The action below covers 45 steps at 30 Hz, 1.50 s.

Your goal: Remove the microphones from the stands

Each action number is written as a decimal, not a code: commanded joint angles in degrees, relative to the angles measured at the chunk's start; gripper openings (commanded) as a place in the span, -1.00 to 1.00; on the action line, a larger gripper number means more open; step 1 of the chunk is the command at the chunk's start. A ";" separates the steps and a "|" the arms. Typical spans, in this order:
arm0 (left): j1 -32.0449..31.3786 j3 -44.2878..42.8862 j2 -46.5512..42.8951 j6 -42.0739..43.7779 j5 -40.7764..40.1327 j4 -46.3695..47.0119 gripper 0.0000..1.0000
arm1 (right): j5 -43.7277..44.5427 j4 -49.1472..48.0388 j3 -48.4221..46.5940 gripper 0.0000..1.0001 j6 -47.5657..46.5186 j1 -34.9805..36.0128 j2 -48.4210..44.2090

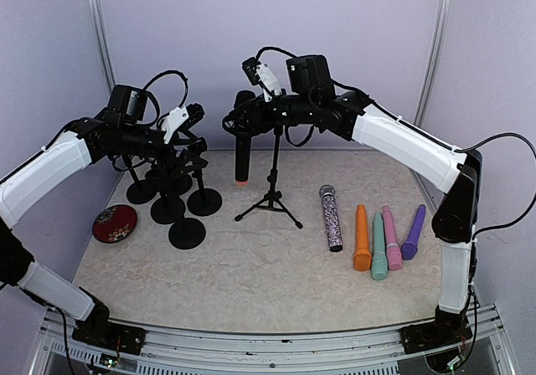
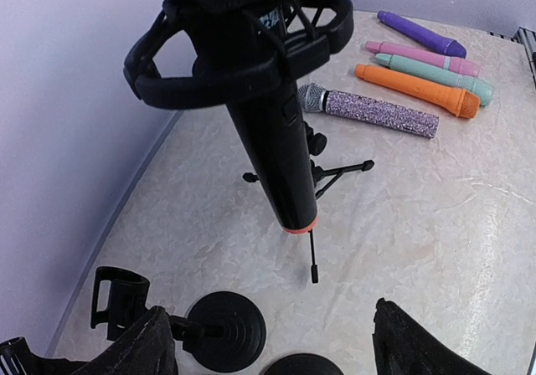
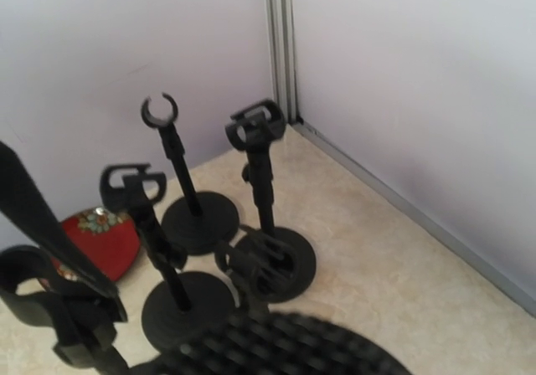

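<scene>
The job looked barely begun: the mic (image 1: pixel 242 159) hung through the clip (image 2: pixel 159 74) of the stand (image 1: pixel 271 192), the right gripper (image 1: pixel 255 111) at its head, grip hidden from view, the left gripper (image 2: pixel 276 347) wide open and empty.

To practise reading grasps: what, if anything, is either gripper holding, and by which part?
The right gripper grips the black microphone at its upper end, by the head; the left gripper holds nothing.
</scene>
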<state>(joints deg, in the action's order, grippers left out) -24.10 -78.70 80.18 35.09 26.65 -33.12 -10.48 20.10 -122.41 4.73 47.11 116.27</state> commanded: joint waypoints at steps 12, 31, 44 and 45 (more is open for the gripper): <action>-0.24 1.04 -2.35 0.17 0.83 -0.92 0.59 | -6.02 -0.69 -1.37 -0.63 -0.62 -0.36 -5.72; -0.20 0.70 -1.79 0.08 1.32 -1.40 0.60 | -8.10 10.40 3.49 0.24 -3.69 -0.38 -7.90; -0.25 0.82 -1.92 0.43 1.03 -1.66 0.60 | -10.07 5.18 9.62 0.59 -0.13 -0.91 -11.68; -0.20 0.87 -1.88 0.46 1.11 -1.68 0.60 | -10.87 3.88 11.11 0.64 0.45 -1.15 -12.55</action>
<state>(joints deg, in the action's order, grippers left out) -24.10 -78.13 79.09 35.05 27.14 -34.09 -19.77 28.71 -114.87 2.87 47.11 108.77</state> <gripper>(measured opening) 0.798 0.782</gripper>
